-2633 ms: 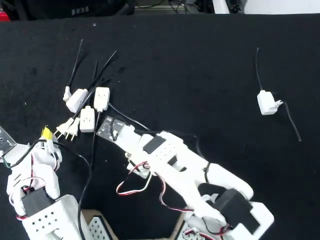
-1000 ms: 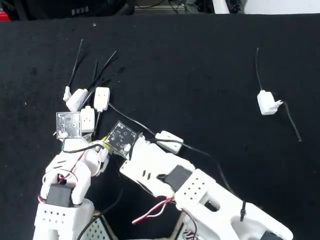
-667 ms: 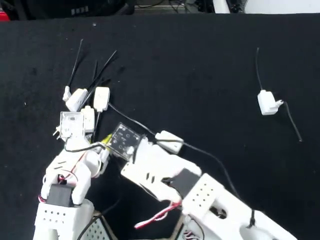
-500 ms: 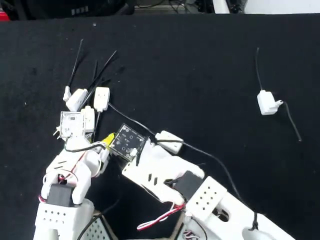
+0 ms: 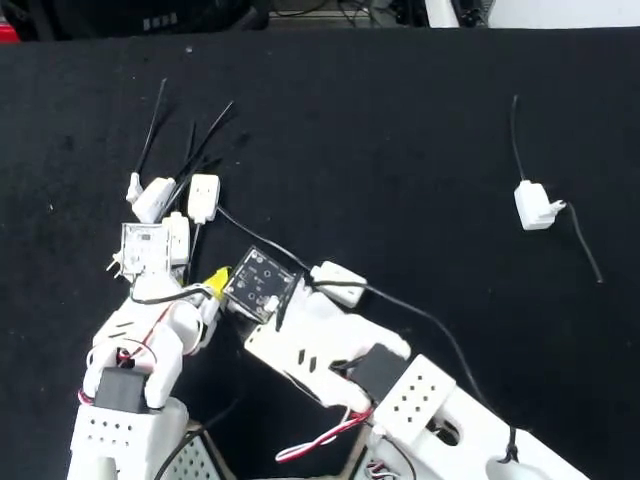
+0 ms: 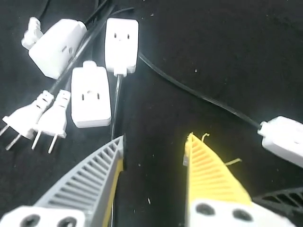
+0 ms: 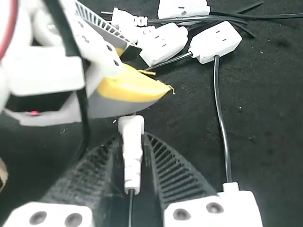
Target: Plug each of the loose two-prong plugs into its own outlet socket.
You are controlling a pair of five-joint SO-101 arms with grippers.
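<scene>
The right gripper (image 7: pixel 131 138) has its two black jaws closed on a white plug (image 7: pixel 131 127). The plug sits in the middle of the jaws, and its black wire (image 7: pixel 130 203) runs back between them. This plug is low over the black table (image 5: pixel 400 130), close to the left gripper (image 6: pixel 154 140).

The left gripper's jaws are wide apart with nothing between them. One finger (image 6: pixel 97 172) is gray and the other finger (image 6: pixel 208 170) is yellow. The yellow one is very near the front end of the held plug.

Just past the left gripper lie three white sockets. The near socket (image 6: pixel 90 92) lies flat with its slots up. The middle socket (image 6: pixel 121 42) and the far socket (image 6: pixel 53 41) lie beyond it. Two loose plugs (image 6: pixel 23 120) (image 6: pixel 53 120) lie side by side, touching, next to the near socket.

A fourth socket (image 5: pixel 338 282) lies beside the right arm. A white socket with a plug (image 5: pixel 533 206) already in it lies alone, well apart from the rest.
</scene>
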